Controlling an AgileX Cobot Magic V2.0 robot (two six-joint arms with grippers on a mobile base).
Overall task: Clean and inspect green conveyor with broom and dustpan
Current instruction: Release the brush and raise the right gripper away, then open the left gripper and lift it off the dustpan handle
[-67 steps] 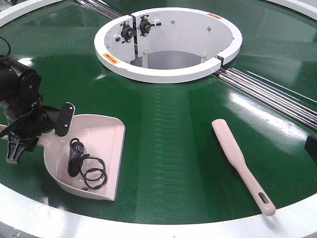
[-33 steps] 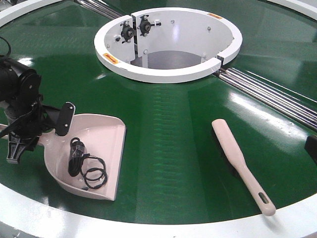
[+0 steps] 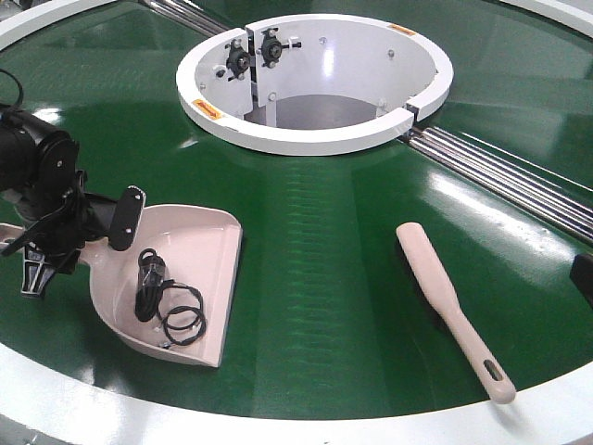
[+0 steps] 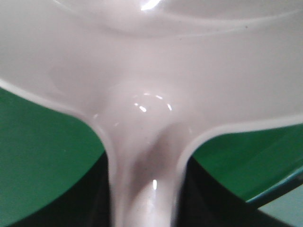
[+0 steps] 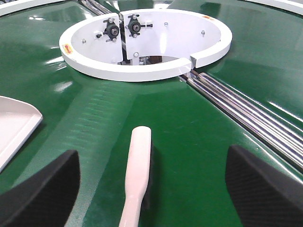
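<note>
The green conveyor (image 3: 315,250) fills the front view. The pale dustpan (image 3: 199,246) sits at the left with a coiled black cable (image 3: 167,301) inside it. My left gripper (image 3: 79,246) is shut on the dustpan's handle, which runs between the jaws in the left wrist view (image 4: 144,198). The broom (image 3: 435,278) lies flat on the belt at the right, handle toward the near rim. My right gripper (image 5: 151,158) is open and empty, well above the belt. Its fingers are well away from the broom (image 5: 139,156), which shows between them in the right wrist view. A corner of the dustpan (image 5: 14,123) shows at the left.
The white central ring hub (image 3: 315,139) stands at the back, with steel rollers (image 3: 500,176) running from it to the right. The white outer rim (image 3: 278,428) curves along the near edge.
My left gripper has shifted slightly to the right with the dustpan, which has turned and slid a little along the belt, the cable riding with it. The broom has not moved.
</note>
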